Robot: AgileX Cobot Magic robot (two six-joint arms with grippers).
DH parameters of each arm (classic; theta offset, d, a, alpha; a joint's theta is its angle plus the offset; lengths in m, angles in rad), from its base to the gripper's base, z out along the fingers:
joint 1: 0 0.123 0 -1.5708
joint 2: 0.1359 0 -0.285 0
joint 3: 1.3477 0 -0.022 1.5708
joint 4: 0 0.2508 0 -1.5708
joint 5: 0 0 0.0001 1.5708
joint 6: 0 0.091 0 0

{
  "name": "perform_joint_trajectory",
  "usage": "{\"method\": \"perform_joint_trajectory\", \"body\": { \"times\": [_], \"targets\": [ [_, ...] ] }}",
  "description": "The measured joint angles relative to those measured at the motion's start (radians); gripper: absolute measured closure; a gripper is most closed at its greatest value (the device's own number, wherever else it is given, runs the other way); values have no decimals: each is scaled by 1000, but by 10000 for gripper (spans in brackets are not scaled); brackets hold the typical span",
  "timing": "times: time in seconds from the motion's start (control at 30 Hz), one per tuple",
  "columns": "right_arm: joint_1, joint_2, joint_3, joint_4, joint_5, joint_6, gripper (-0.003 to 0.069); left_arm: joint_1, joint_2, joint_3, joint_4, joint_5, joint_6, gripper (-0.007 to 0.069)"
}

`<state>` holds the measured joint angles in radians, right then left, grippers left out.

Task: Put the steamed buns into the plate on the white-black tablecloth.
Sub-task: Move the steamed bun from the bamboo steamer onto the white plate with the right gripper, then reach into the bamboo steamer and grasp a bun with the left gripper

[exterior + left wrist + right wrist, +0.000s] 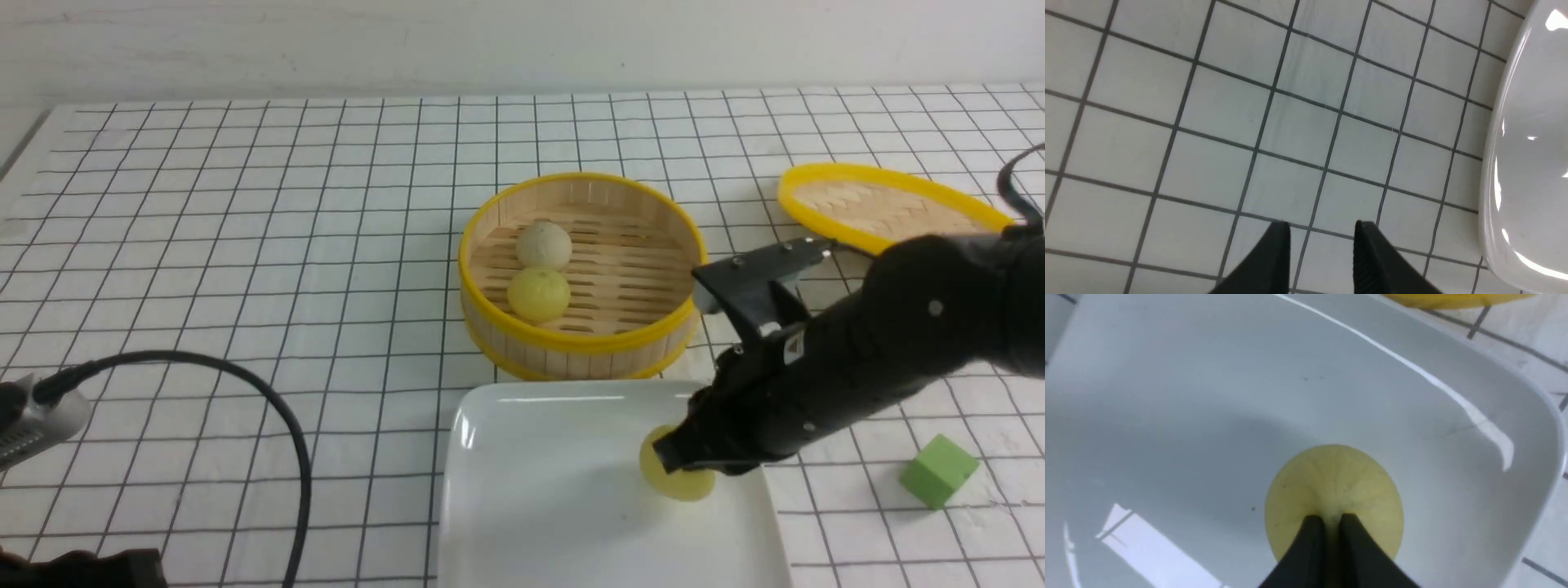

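My right tool [1332, 518], jaws nearly together, sits at a yellow-green bun [1333, 477] in the plate [531, 498]; whether it grips, I cannot tell. The bamboo steamer [571, 341] holds a beige bun [544, 245] and a yellow bun [538, 295]. My left tool [1323, 228], parted and empty, hangs over the tablecloth [1298, 130].

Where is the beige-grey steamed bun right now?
Front view, centre: beige-grey steamed bun sits inside the round bamboo steamer basket, just behind the pale yellow bun.
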<state>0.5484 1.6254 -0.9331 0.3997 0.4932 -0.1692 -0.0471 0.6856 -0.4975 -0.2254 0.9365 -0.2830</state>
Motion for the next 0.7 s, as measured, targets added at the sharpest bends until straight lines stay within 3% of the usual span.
{"method": "perform_joint_trajectory", "body": {
  "times": [0.03,0.07,0.1,0.13,0.2,0.27,0.33,0.43,0.47,0.53,0.57,0.7],
  "targets": [
    [4,9,9,1,-24,0,506,0,0,0,0,-2,0,373],
    [4,8,9,1,-24,0,496,0,0,0,0,-2,0,373],
    [5,5,6,5,-13,9,405,0,0,0,4,-1,0,373],
    [5,-1,-3,5,15,16,368,0,0,0,4,-1,4,373],
    [5,-31,-24,1,72,22,305,0,0,0,5,1,6,373],
    [-2,-93,-58,-15,151,22,287,0,0,0,4,1,8,373],
    [-25,-192,-94,-51,239,24,328,0,0,0,6,2,8,375],
    [-74,-344,-103,-116,358,34,485,0,0,0,20,0,8,389],
    [-78,-356,-100,-121,376,35,498,0,0,0,21,0,8,391],
    [-134,-512,-43,-180,475,73,649,0,27,-7,21,-4,25,437],
    [-138,-523,-36,-183,480,76,649,0,27,-9,21,-4,25,441],
    [-218,-737,188,-221,518,111,673,0,167,-133,22,29,156,594]
  ]
}}
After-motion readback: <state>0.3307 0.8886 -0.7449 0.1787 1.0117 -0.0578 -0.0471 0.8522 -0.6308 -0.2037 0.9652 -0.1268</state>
